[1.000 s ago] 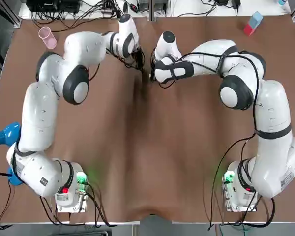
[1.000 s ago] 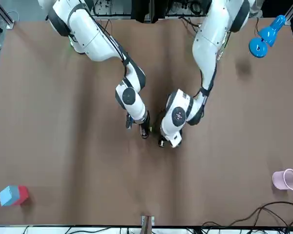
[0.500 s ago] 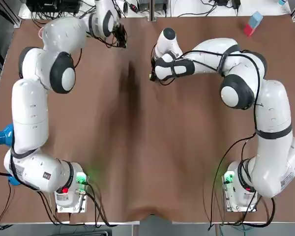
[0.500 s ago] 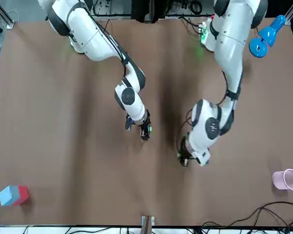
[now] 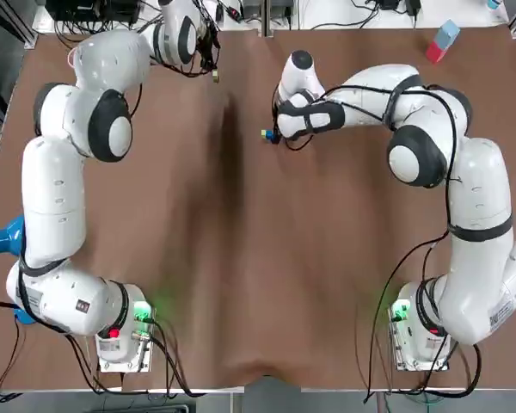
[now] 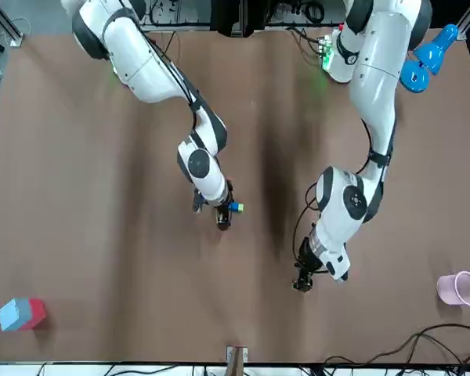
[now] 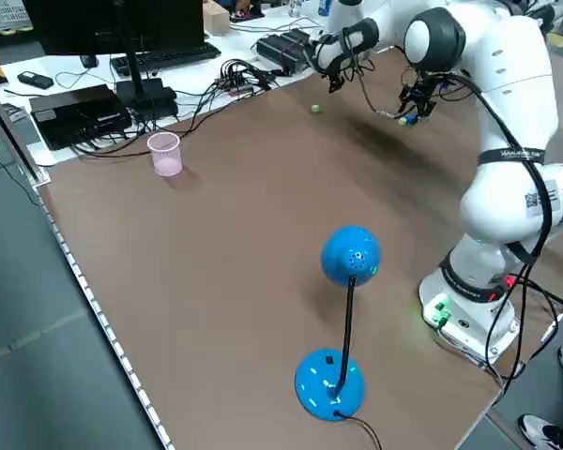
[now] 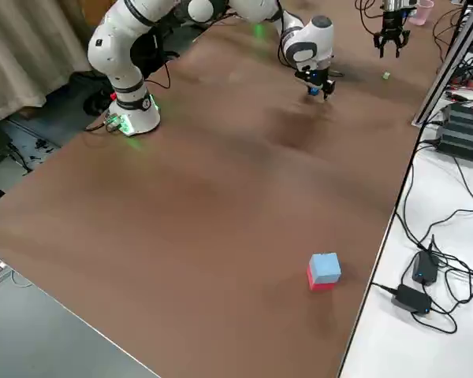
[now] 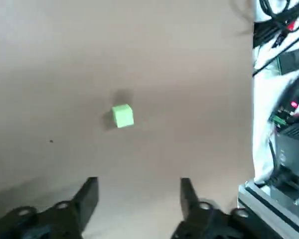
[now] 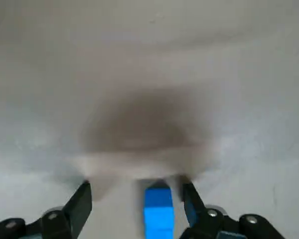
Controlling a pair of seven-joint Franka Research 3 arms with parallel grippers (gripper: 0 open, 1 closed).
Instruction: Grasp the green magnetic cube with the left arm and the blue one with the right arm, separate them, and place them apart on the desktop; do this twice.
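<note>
On brown desktop [image 5: 241, 258], cabled white bench [image 8: 378, 339] beyond.
I count two green magnetic cubes [image 9: 122, 115], one blue magnetic cube [image 10: 158, 211]; left gripper [image 9: 138, 181], right gripper [image 10: 134, 185] both spread.

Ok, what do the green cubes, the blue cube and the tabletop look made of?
Green cubes: probably plastic, matte, with flat even colour and crisp edges. One lies free ahead of the open left gripper.
Blue cube: looks like the same material, in saturated blue. It sits untouched within the open right gripper.
Tabletop: brown and matte with no glare, perhaps laminate or a mat.
</note>
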